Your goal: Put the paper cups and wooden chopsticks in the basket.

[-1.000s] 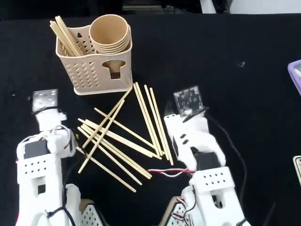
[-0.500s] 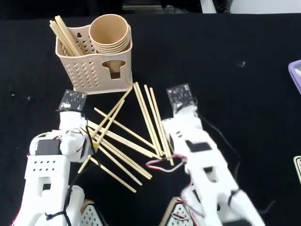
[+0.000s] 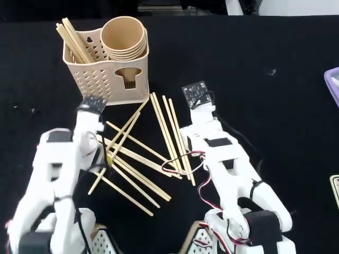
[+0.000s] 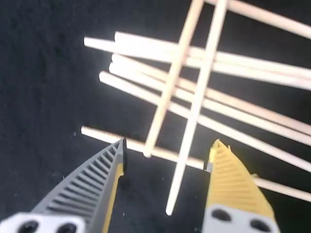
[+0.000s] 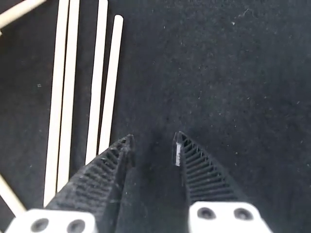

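High view: the basket [image 3: 106, 79] stands upright at the far left of the black table [image 3: 275, 42].
Cups: a nested stack of cups [image 3: 123, 34] sits in the right half of the basket, mouths up.
Bundle: a bundle [image 3: 74, 42] of chopsticks leans in the basket's left corner, its ends sticking out above the rim.
Loose chopsticks: the other chopsticks [image 3: 132, 159] lie flat on the table in front of the basket, between the two arms. Many of them cross one another.
Four sticks: on the right side of that scatter, four sticks [image 3: 169, 132] lie nearly parallel, running from near the basket's front corner toward the arms.
Left arm: the left arm [image 3: 58, 159] reaches over the left part of the scatter, its wrist near the basket's front wall.
Left gripper: the left gripper [image 4: 167, 145] is spread wide and holds nothing. Its grey finger [image 4: 92, 179] and yellow finger [image 4: 228, 179] hang over the crossed pile, and the ends of two crossing sticks lie between the tips.
Right arm: the right arm [image 3: 222, 159] lies just to the right of the four sticks.
Right gripper: the right gripper [image 5: 153, 138] has only a narrow gap and nothing in it. It is over bare cloth just beside the four sticks [image 5: 104, 87].
Table edge: a purple object [image 3: 332, 82] shows at the right edge, well apart from the rest.
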